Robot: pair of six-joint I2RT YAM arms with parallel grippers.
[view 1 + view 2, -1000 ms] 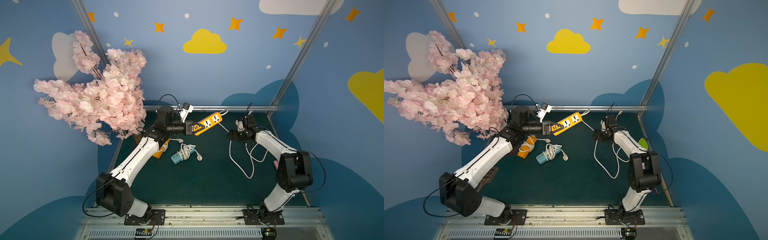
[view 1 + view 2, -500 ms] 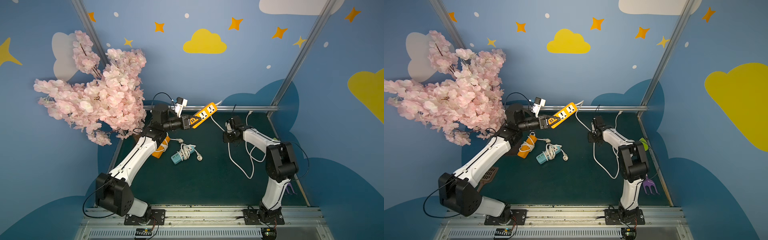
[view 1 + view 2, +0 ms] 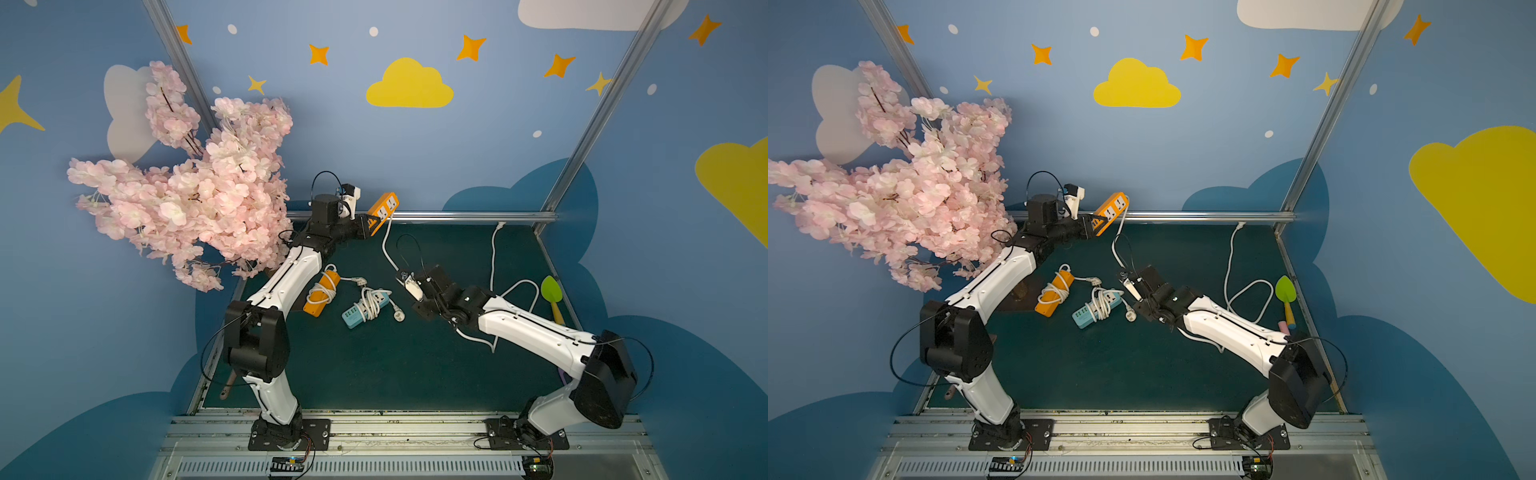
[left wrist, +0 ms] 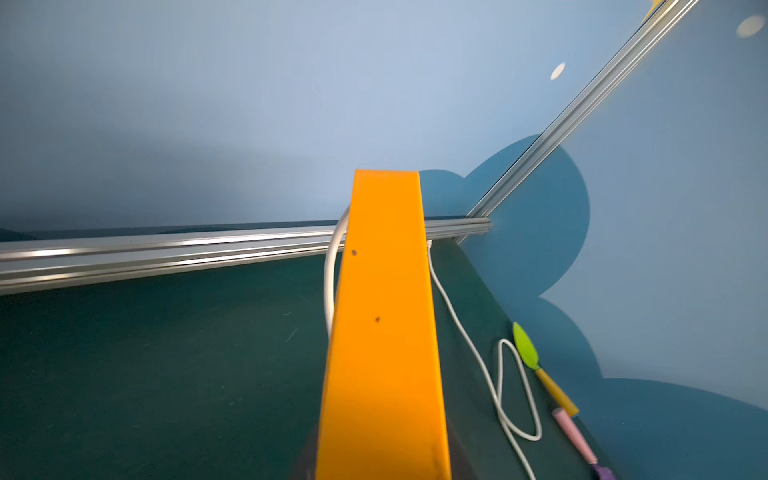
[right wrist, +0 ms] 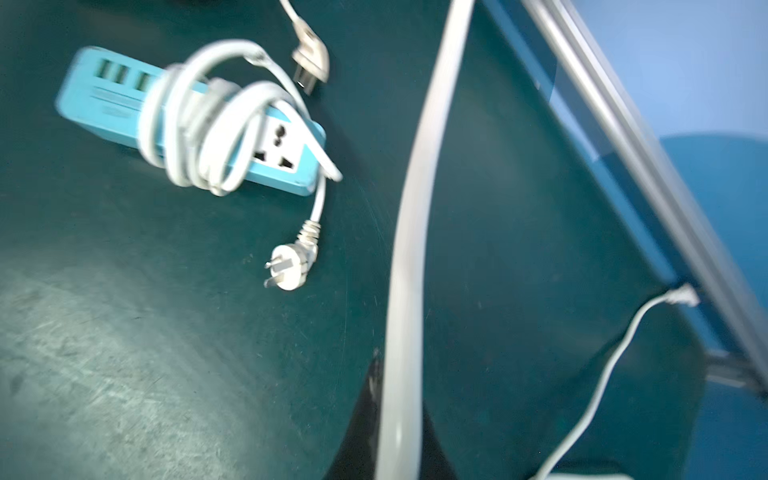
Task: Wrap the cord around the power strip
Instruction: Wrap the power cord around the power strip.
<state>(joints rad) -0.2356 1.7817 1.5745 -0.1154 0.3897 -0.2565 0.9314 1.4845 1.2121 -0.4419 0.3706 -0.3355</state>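
Jaws of the left gripper (image 3: pixel 367 222) are closed on the near end of the orange power strip (image 3: pixel 385 209). That strip is held clear of the green mat (image 3: pixel 395 374), tilted upward, with its far end at the back rail (image 3: pixel 457 216). Its socket face shows in both top views; the left wrist view shows only a plain orange side.

The white cord (image 3: pixel 385 245) leaves the far end of the held strip, hangs down and reaches the right gripper (image 3: pixel 401 277). Jaws of the right gripper are closed on the cord: in the right wrist view it runs out from between the fingers, blurred. This gripper hangs over the middle of the mat, below the held strip and well apart from it.

Past the grip, the cord passes under the right arm and lies in loose loops on the right side of the mat. It ends at the cord plug (image 3: pixel 500 225), just beside the back rail. The cord is not yet wound around the strip body.

Other items on the mat:
- a wrapped orange strip (image 3: pixel 320 293), beside the left arm
- a blue strip (image 3: pixel 365 309) near it, cord coiled around it, its loose plug (image 3: pixel 399 316) on the mat
- a green toy spade (image 3: pixel 551 291) at the right edge

A pink blossom branch (image 3: pixel 187 195) hangs at the left side
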